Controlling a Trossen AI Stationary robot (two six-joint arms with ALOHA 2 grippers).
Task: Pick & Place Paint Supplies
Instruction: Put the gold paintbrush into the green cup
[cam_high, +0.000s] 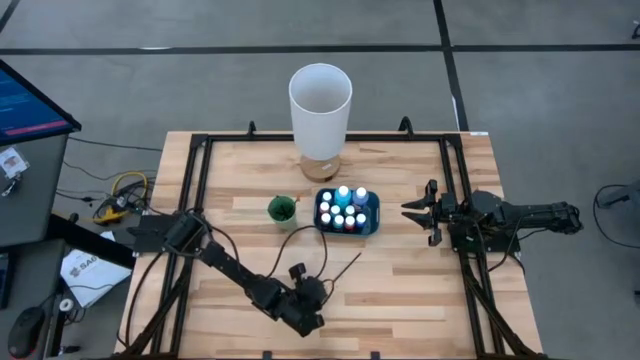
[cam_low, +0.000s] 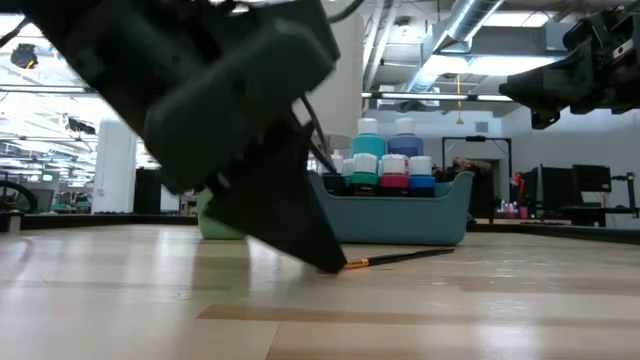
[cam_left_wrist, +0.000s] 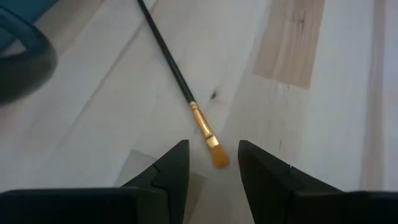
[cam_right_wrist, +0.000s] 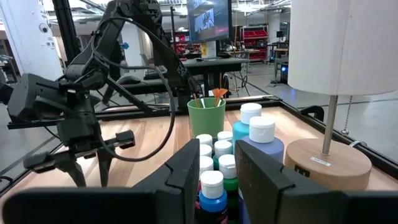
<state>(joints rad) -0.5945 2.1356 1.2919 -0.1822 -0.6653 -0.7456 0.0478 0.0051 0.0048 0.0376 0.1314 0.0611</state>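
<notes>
— Brush lies flat on the tabletop, orange tip between the left gripper's parted fingers, likely lined up for a pick.

— And the right gripper?

— Fingers slightly parted, waiting beside the tray of paint bottles.

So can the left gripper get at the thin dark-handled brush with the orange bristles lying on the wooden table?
Probably yes: the left gripper hangs open right over the brush, its orange bristle tip between the fingers, nothing blocking.
</notes>
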